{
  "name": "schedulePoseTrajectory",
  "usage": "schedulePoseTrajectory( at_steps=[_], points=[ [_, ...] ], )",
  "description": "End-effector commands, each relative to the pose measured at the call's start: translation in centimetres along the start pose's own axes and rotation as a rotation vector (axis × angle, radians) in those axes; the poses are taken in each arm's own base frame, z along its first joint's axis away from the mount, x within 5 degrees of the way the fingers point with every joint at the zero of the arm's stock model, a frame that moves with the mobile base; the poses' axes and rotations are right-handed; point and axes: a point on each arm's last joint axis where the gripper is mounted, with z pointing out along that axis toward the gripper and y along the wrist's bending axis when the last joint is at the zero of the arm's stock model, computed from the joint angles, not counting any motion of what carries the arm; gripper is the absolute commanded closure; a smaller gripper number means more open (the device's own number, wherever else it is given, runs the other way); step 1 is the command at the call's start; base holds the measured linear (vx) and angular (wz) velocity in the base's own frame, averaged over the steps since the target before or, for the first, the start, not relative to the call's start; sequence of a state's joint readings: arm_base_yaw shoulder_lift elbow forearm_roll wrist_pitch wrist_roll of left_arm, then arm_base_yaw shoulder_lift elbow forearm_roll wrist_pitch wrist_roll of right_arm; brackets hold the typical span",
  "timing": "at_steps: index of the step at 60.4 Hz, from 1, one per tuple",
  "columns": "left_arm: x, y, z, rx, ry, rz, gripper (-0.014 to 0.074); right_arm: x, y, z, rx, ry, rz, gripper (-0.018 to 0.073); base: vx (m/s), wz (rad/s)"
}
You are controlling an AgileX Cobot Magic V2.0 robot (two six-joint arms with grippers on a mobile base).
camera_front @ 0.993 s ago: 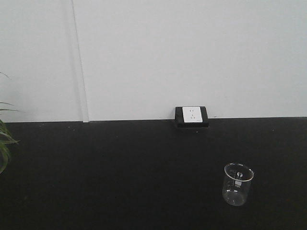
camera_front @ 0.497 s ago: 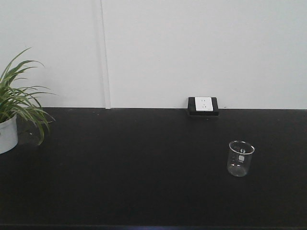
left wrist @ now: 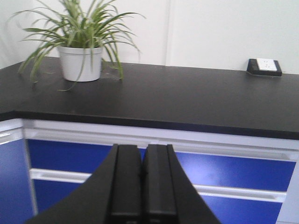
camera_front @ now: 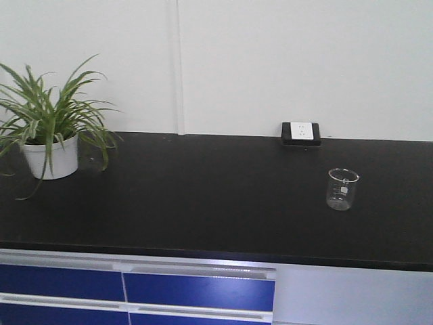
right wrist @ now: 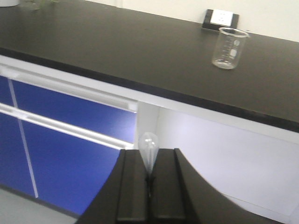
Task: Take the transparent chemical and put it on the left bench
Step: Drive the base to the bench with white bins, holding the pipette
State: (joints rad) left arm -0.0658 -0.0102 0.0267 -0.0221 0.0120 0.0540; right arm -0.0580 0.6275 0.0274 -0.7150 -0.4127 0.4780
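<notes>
A green spider plant in a white pot stands at the left of the matte black countertop. A white wall socket and a clear glass beaker sit toward the right, with blue drawer fronts below. The left gripper is pressed closed and empty. The right gripper pinches the slim metal spoon, its bowl protruding above the fingers.

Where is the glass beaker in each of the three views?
Exterior front-facing: beaker right of centre on the black countertop.
Left wrist: not in it.
Right wrist: beaker at upper right, in front of the socket.
Shared landmark: the white wall socket, at the wall in all three views.
</notes>
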Motion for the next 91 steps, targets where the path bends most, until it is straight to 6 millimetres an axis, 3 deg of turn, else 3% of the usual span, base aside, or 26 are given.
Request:
schedulePoseTrajectory(
  at_steps=[1,20,51,91],
  points=[
    [-0.28,0.01,-0.13,-0.002,-0.081,-0.009,0.06,-1.04,0.08,0.04,-0.02,-0.073,0.002,0.0564,-0.33,0.29],
    [-0.28,0.01,-0.13,-0.002,-0.081,-0.009,0.06,-1.04,0.08,0.04,-0.02,-0.073,0.002,0.0564,-0.27,0.53],
    [-0.28,0.01,-0.13,-0.002,-0.081,-0.009,0.06,-1.04,0.08,0.04,-0.02,-0.073,0.002,0.0564,-0.16,0.95],
    [-0.28,0.01,-0.13,-0.002,-0.081,-0.009,0.06,-1.04,0.08,0.04,-0.02,-0.073,0.002,0.0564,0.03,0.65]
  ],
)
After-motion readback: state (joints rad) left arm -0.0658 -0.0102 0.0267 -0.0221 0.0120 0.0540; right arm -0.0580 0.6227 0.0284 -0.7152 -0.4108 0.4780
